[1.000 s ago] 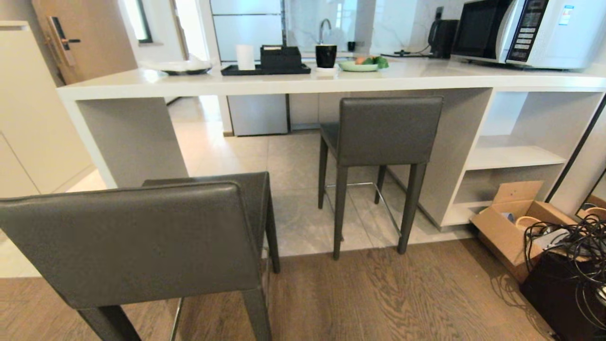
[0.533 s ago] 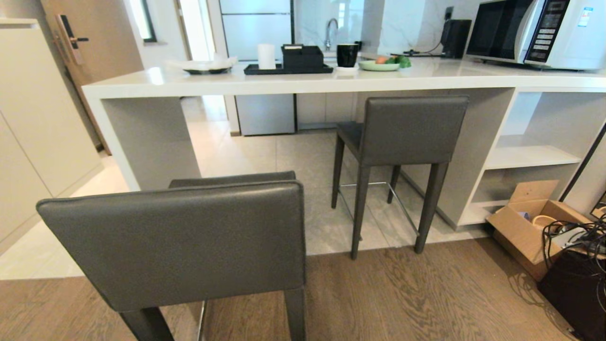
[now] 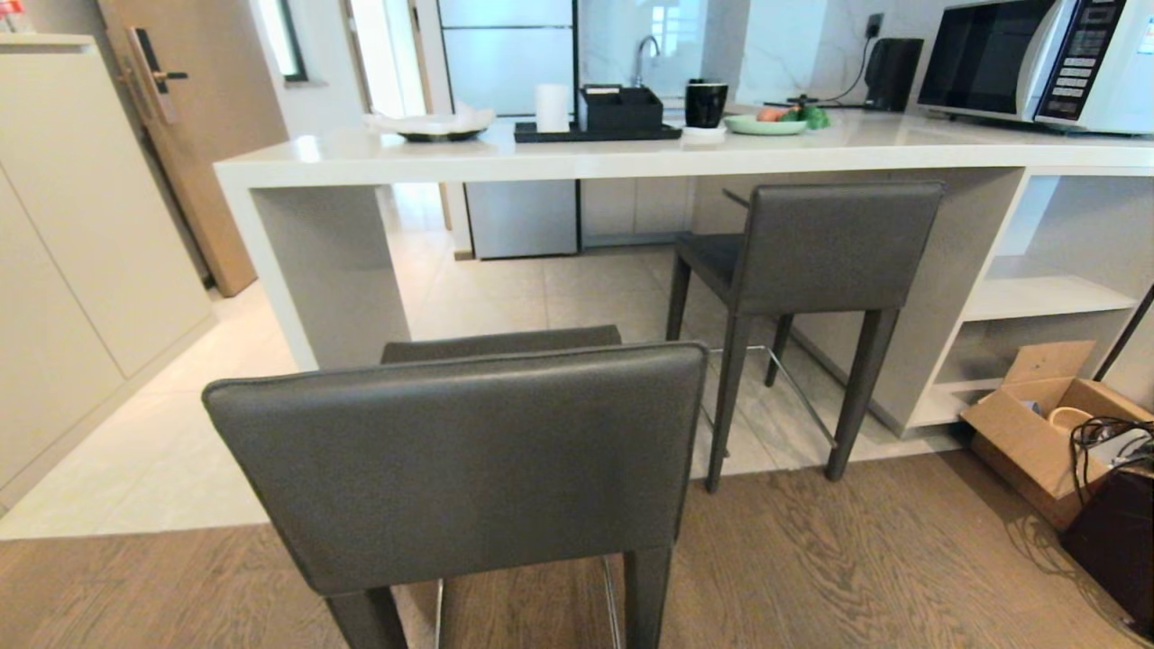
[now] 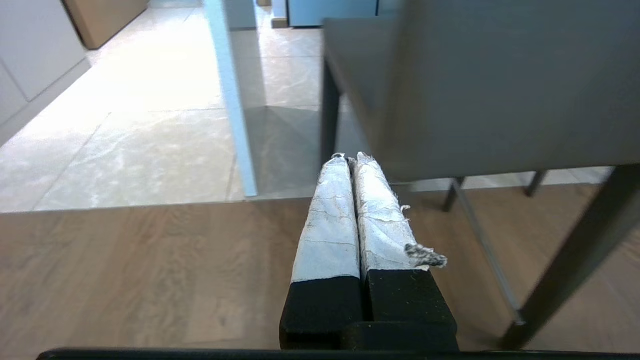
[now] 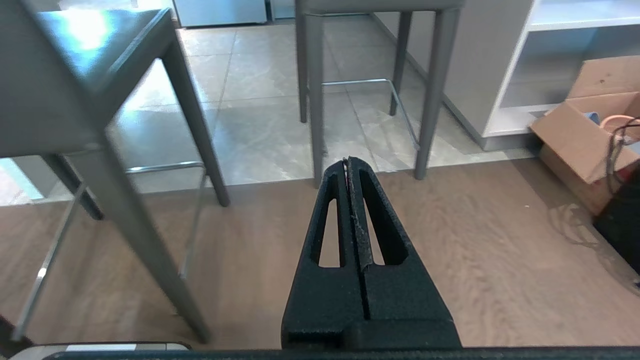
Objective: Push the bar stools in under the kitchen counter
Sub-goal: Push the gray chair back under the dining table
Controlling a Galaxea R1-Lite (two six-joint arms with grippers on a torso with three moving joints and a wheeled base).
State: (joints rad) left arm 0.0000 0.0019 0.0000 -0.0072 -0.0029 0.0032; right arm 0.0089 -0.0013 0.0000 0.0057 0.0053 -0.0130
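Near stool dead ahead, backrest square to the robot, surface beyond it.

The near stool (image 3: 460,460) stands out on the wood floor, well short of the surface (image 3: 631,158); its wide backrest runs crosswise, so a push goes straight forward. The left gripper (image 4: 351,159), fingers clenched on nothing, sits low just beside that backrest and looks nearer; the right gripper (image 5: 346,162) is clenched and empty too. The far stool (image 3: 811,261) already sits partly under.
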